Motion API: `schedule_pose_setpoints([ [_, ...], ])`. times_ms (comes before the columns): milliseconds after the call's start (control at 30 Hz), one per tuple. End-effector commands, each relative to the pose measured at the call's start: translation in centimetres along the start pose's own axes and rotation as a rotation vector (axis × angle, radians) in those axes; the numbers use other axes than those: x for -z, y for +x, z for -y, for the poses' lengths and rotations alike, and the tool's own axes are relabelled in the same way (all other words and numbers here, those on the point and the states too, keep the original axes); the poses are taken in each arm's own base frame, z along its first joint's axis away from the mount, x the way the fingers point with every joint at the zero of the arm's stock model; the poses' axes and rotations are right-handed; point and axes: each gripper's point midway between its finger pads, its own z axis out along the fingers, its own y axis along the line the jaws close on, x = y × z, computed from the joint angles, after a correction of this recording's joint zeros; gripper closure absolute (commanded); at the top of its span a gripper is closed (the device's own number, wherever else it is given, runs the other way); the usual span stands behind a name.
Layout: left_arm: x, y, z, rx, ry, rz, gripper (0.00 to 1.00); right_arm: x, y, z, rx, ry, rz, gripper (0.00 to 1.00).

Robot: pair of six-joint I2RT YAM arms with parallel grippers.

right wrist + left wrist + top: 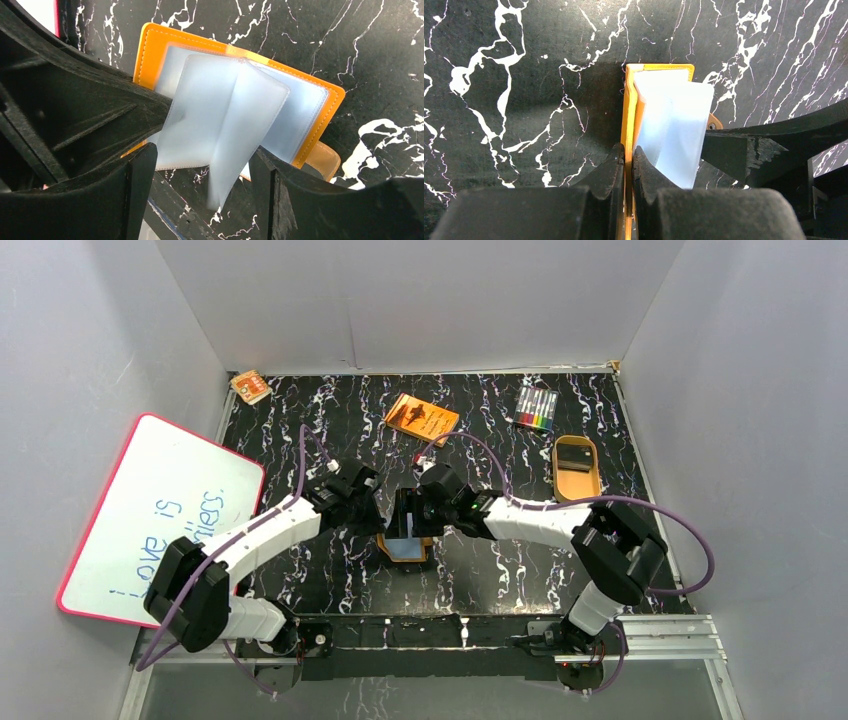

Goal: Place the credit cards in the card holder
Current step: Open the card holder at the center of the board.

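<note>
Top external: wallet (pixel 407 548) held up open above mid-desk (pixel 300 420), both arms meeting over it; no card can be made out here.
Left wrist: left pincer (pixel 628 156) clenched on the wallet's orange cover edge, pinning it.
Right wrist: right pincer (pixel 204 150) released and empty, fingers straddling the pale sleeves (pixel 225 110).
Advice: hold the cover pinned and spread one sleeve mouth before fetching a card.

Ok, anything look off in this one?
Only the whiteboard: it sits askew, on the table's left side, leaning against the wall. The wallet is pinched by the left end effector, its clear sleeves fanned open. Nothing looks spilled or damaged.
</note>
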Motion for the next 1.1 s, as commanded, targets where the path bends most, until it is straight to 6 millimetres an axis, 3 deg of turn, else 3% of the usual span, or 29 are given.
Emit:
schedule_pose_setpoints([
  [0, 1.3, -0.3, 1.2, 0.007, 0.054, 0.015, 1.0, 0.4, -1.1, -0.3, 0.024, 0.018, 0.044, 0.26],
  [333, 0.5, 1.5, 0.4, 0.015, 0.096, -0.019, 1.0, 1.7, 0.7, 5.5, -0.015, 0.22, 0.055, 0.42],
  [533, -0.1, 2.3, -0.4, 0.001, 0.132, -0.005, 1.0, 2.9, 1.2, 7.4, -0.041, 0.242, 0.071, 0.46],
  [867, -2.2, 3.7, -3.0, 0.003, 0.098, 0.003, 1.0, 4.2, 1.6, 7.5, -0.033, 0.221, 0.087, 0.48],
  [1067, -2.7, 3.7, -3.6, -0.019, 0.08, 0.018, 1.0, 6.4, 0.0, 4.2, 0.047, 0.126, 0.152, 0.48],
])
